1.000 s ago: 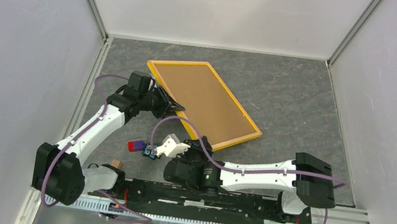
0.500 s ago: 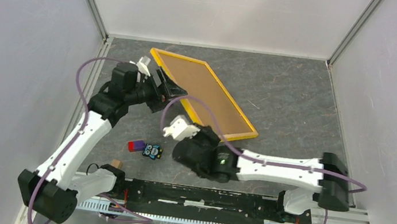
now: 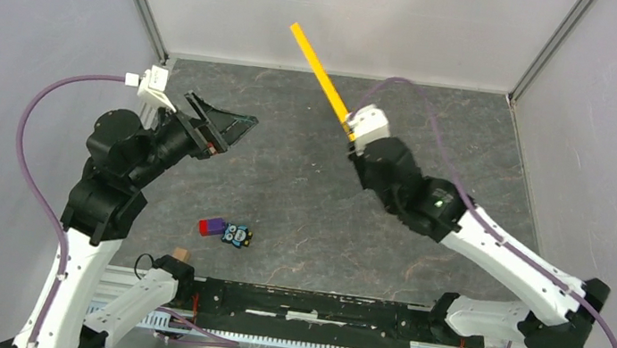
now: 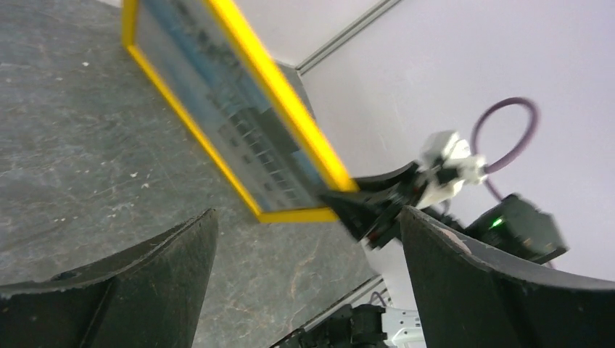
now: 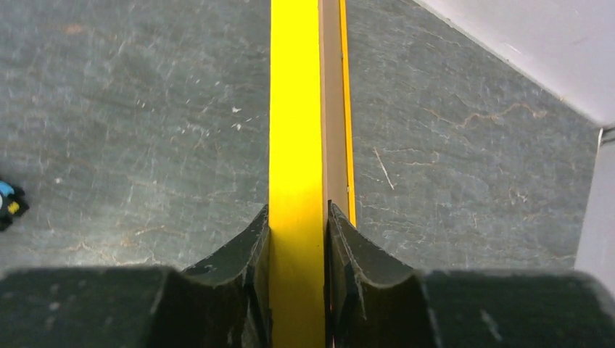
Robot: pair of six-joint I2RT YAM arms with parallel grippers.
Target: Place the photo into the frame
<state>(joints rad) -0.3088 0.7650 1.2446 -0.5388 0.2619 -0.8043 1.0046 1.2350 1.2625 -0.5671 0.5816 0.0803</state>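
Note:
The frame is off the table and stands on edge, showing as a thin yellow strip in the top view. My right gripper is shut on its lower end. In the right wrist view the jaws pinch the yellow frame border, with a strip of brown backing beside it. The left wrist view looks at the frame's front. The photo, blue sky and a white building, sits inside the border. My left gripper hangs wide open to the left, holding nothing.
A small blue toy and a purple-red block lie on the grey table near the front left. A wooden block sits by the left arm's base. White walls close in the table at the back and on both sides.
The right arm turned the frame, already held up off the table, to on edge near the back. The left gripper let go of the frame's edge, opened wide and drew back left.

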